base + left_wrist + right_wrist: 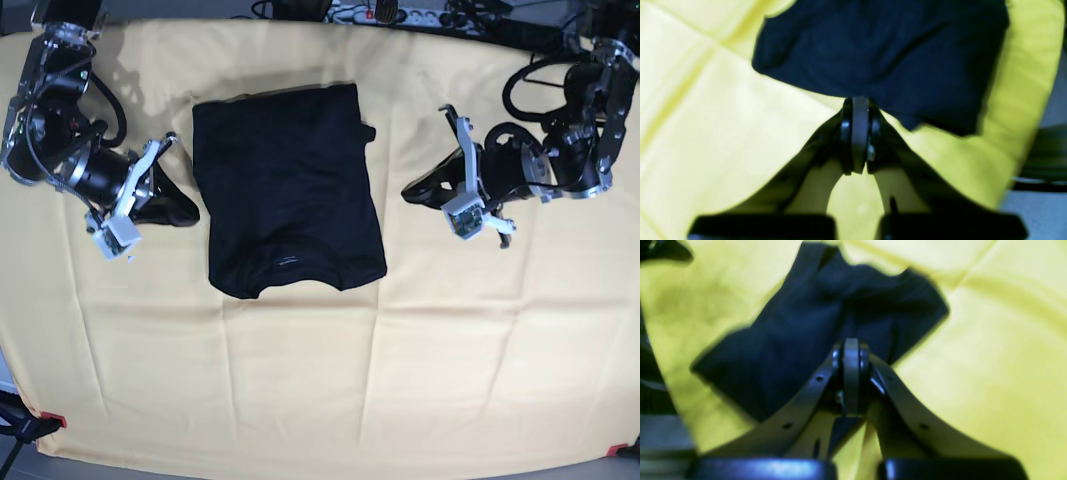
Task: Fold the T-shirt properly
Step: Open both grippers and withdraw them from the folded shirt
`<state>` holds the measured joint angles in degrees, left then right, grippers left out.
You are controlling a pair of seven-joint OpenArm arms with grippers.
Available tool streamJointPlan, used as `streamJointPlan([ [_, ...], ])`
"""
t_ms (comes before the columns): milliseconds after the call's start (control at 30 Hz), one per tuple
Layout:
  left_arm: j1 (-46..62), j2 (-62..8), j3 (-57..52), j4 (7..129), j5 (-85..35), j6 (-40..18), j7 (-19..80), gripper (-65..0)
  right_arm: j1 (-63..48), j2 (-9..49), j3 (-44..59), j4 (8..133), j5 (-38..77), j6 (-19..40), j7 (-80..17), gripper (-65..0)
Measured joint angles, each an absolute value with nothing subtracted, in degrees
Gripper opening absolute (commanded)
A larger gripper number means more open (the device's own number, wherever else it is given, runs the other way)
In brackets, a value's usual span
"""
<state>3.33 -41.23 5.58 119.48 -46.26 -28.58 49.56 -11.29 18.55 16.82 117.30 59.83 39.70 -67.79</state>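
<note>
The dark T-shirt lies flat on the yellow cloth in the base view, collar toward the front. My right gripper is at its left side. In the right wrist view this gripper is shut, its tips in the air clear of the shirt, with cloth showing beneath the fingers. My left gripper is on the shirt's right side. In the left wrist view it is shut in the air clear of the shirt, whose near edge looks slightly raised.
The yellow cloth covers the whole table, with creases across it. Cables and a power strip run along the back edge. Red tape marks the front left corner. Both arm bodies stand over the table's left and right sides.
</note>
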Motion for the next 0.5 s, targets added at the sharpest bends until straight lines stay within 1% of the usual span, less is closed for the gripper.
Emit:
streamJointPlan([
  [67,7.2,-41.2,2.5,123.2,-46.6,-28.4,50.8,-65.0,-16.7,18.5,18.9,122.1,60.1,39.7,-68.0,-65.0],
  [167,13.8,-41.2,-1.8,128.9,-46.4,-26.2,52.1,-65.0,-25.3,18.5,22.7,129.2,60.6,39.5,-67.5,-65.0],
  [267,21.8,-41.2,-5.7,133.0,-45.2,-25.6,52.7,-65.0,-34.2,18.6,26.9,134.1,60.4,38.1,-67.8,-65.0],
  [333,26.7,-41.2,-8.0,134.5,-45.1,-25.5,53.1,-65.0,-38.5,18.6,29.5,134.3,61.3,36.9,-67.6,-65.0],
  [367,29.1,-41.2,-9.0,134.5,-44.9,-24.3,53.7,-65.0,-40.7,18.5,30.6,134.3,61.1,36.6,-67.9,-65.0],
  [500,40.1,-40.7,-12.7,134.1,-43.4,-24.3,55.5,-65.0,-48.8,18.6,34.3,134.3,66.0,37.2,-71.1,-65.0],
])
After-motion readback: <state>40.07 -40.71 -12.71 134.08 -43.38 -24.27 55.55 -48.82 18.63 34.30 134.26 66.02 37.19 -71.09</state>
